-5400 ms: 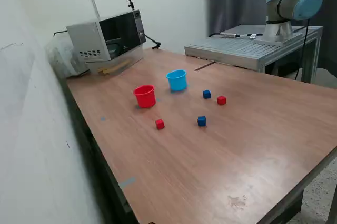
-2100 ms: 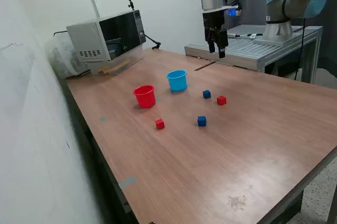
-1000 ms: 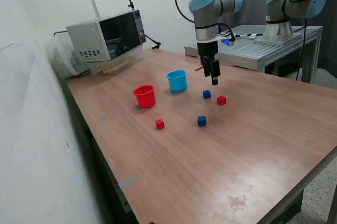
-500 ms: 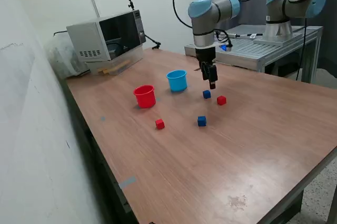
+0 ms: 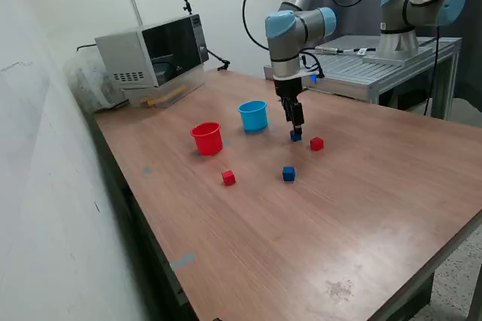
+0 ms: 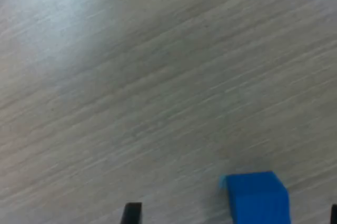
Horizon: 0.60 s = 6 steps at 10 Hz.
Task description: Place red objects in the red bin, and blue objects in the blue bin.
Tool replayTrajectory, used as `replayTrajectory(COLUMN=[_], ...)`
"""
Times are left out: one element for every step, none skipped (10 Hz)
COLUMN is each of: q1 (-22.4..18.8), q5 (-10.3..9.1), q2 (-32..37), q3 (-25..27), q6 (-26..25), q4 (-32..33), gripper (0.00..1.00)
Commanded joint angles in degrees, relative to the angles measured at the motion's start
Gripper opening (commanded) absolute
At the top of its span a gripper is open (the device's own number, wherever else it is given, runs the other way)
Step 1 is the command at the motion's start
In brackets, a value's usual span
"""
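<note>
My gripper (image 5: 296, 126) hangs fingers-down just above a dark blue cube (image 5: 296, 136) near the light blue cup, the blue bin (image 5: 254, 115). In the wrist view that cube (image 6: 256, 197) lies on the wood between the two widely spread fingertips (image 6: 131, 212), so the gripper (image 6: 231, 216) is open and holds nothing. A red cube (image 5: 316, 144) sits just to the exterior view's right of it. A second blue cube (image 5: 288, 174) and a second red cube (image 5: 228, 178) lie nearer the camera. The red bin (image 5: 207, 139) stands to the exterior view's left of the blue bin.
A microwave (image 5: 154, 53) stands at the table's far corner on the exterior view's left. Behind the table is a grey metal stand (image 5: 361, 68) carrying a second arm (image 5: 414, 4). The wooden table (image 5: 339, 230) drops off at its near edges.
The arm has swung in from high at the back and come down; over the last second the gripper dropped toward the blue cube beside the blue bin. No cube or cup has moved.
</note>
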<state>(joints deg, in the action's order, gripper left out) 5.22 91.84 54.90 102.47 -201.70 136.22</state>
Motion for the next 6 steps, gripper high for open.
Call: replayTrajectory(q1=[0.3, 0.2, 0.0, -0.5, -0.7, -0.7], q5=[0.00, 0.00, 0.09, 0.61, 1.40, 1.49], q2=[-0.4, -0.4, -0.4, -0.4, -0.4, -0.4], q3=[0.0, 0.0, 0.0, -0.1, 0.0, 0.0], q6=[0.0, 0.0, 0.1, 0.1, 0.2, 0.3], q4=[1.4, 2.5, 2.6, 2.5, 2.5, 2.2], gripper=[1.00, 0.00, 0.00, 0.00, 0.00, 0.00])
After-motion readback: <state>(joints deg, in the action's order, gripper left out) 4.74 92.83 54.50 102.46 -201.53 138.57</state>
